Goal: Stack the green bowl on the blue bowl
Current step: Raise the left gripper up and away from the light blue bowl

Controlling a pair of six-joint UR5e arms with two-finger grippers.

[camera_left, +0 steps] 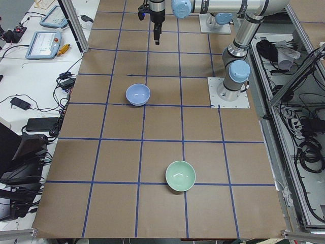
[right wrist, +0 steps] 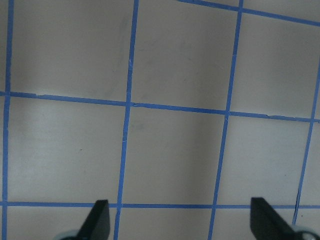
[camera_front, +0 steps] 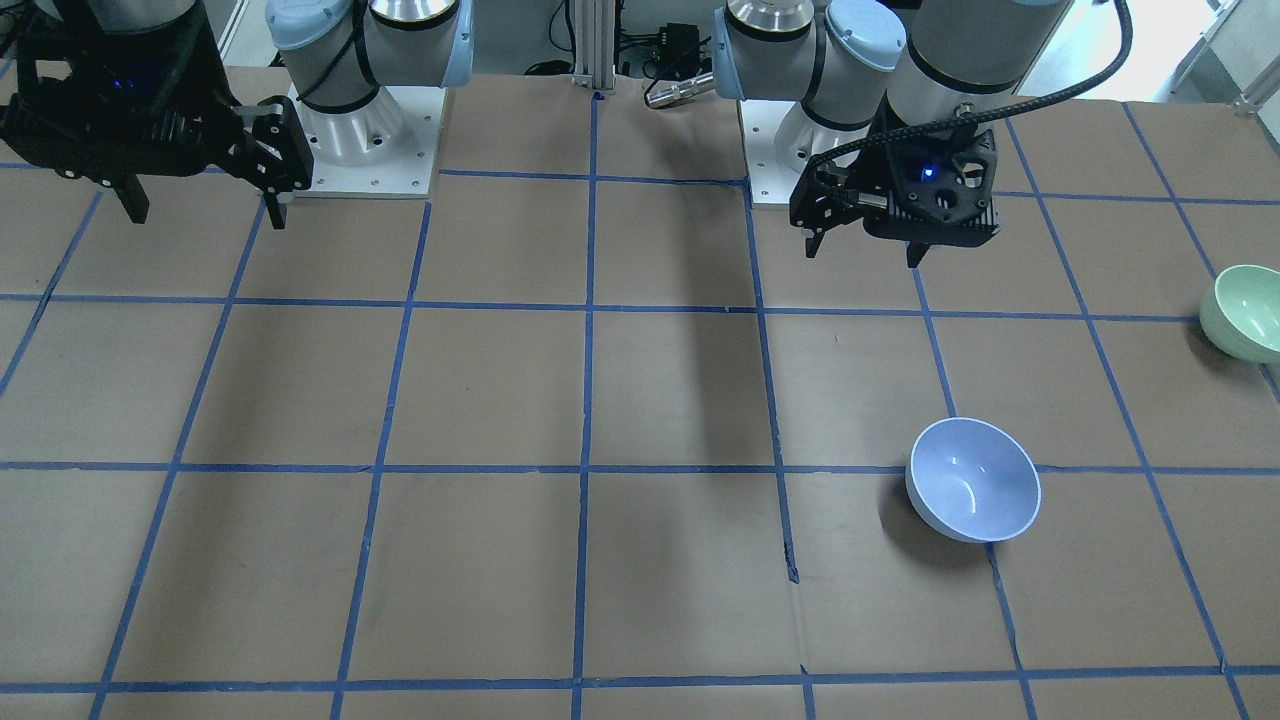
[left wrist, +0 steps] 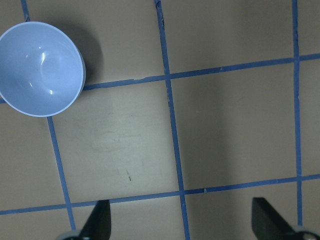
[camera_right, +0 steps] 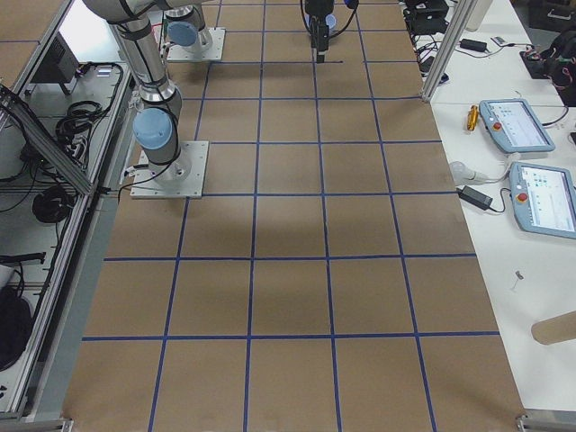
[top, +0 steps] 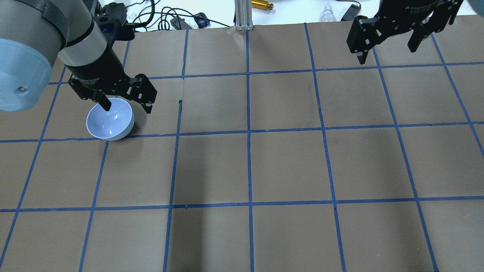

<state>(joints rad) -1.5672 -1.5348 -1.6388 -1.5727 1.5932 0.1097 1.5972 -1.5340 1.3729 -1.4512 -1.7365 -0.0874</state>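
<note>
The blue bowl stands upright and empty on the brown table; it also shows in the overhead view, the exterior left view and the left wrist view. The green bowl stands upright near the table end on the robot's left, about two squares from the blue bowl. It does not show in the overhead view. My left gripper is open and empty, hovering above the table beside the blue bowl. My right gripper is open and empty, high over the far right side.
The table is covered in brown paper with a blue tape grid. The arms' base plates stand at the robot's edge. Cables and small devices lie beyond the far edge, and tablets sit on a side bench.
</note>
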